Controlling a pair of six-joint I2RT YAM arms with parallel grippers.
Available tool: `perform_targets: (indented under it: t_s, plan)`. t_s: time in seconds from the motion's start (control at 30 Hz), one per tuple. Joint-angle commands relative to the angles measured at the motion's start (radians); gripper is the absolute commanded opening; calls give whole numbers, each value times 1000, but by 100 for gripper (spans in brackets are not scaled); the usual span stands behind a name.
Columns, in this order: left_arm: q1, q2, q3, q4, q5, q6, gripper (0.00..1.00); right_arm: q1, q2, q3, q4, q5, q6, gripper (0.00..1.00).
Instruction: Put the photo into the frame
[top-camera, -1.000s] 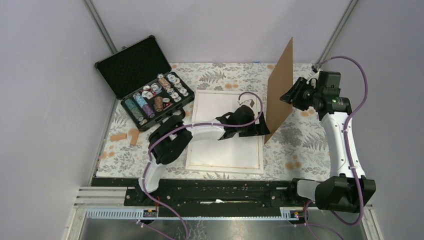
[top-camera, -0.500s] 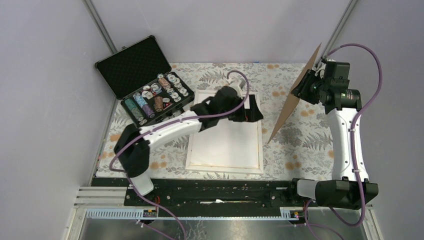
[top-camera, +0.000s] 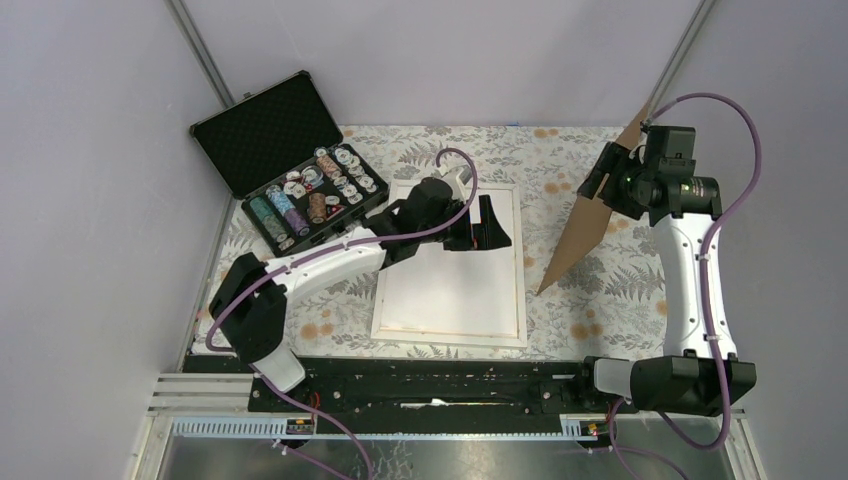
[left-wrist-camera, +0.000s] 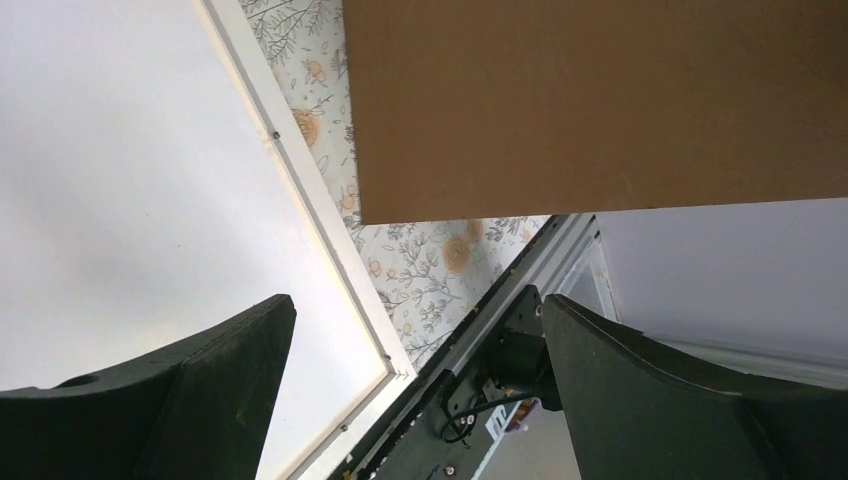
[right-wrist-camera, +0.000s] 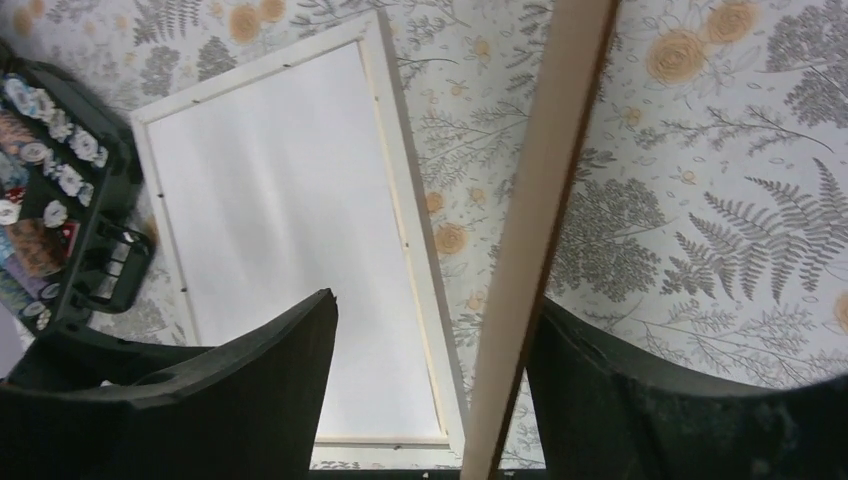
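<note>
Beside the frame (top-camera: 521, 270): backing board (top-camera: 573, 235) propped clear.
Left tool (top-camera: 483, 226) gapes over frame; right tool (top-camera: 603, 183) stands apart astride board. Next move likely closes the right tool on the board.

Pale lilac walls (top-camera: 450, 60), floral tabletop (top-camera: 625, 290), soft even light

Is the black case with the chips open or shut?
Open. The black case has its lid tipped back, and the rows of chips inside are showing.

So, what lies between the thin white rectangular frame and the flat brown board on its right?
Only bare floral tablecloth separates the frame and board, as the right wrist view shows.
</note>
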Motion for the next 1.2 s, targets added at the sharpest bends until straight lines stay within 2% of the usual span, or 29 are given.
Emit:
perform_targets:
  t_s: [0.0, 0.03, 0.13, 0.3, 0.33, 0.43, 0.53, 0.63, 0.8, 0.9, 1.0, 1.1, 1.17]
  plan:
    - [1, -16, 12, 89, 52, -12, 99, 5, 33, 29, -44, 59, -23, 73]
    - [2, -22, 14, 88, 51, -10, 99, 5, 42, 33, -49, 67, -24, 69]
    - [7, -43, 23, 79, 51, -5, 99, 5, 63, 41, -62, 99, -17, 51]
    - [33, -90, 76, -16, 58, 33, 99, 5, 61, 66, -73, 173, -23, 2]
    - [44, -102, 91, -35, 64, 44, 99, 5, 60, 74, -76, 209, -25, 0]
    - [78, -156, 135, -104, 70, 106, 99, 5, 26, 105, -54, 279, -41, 0]
    - [113, -213, 178, -179, 26, 213, 99, 5, -52, 115, 27, 221, -80, 0]
    - [147, -263, 221, -258, -129, 326, 99, 5, -109, 108, 110, 113, -115, 0]
    - [170, -369, 191, -263, -540, 466, 99, 5, -103, 204, 136, -94, -65, 0]
    - [173, -436, 125, -208, -727, 528, 99, 5, -99, 243, 171, -243, 31, 0]
    - [178, -514, 28, -118, -872, 585, 99, 5, -97, 210, 267, -468, 162, 0]
    - [180, -572, -34, -66, -944, 628, 99, 7, -143, 35, 493, -634, 362, 0]
    - [181, -604, -72, -30, -967, 652, 99, 13, -172, -107, 654, -687, 487, 0]
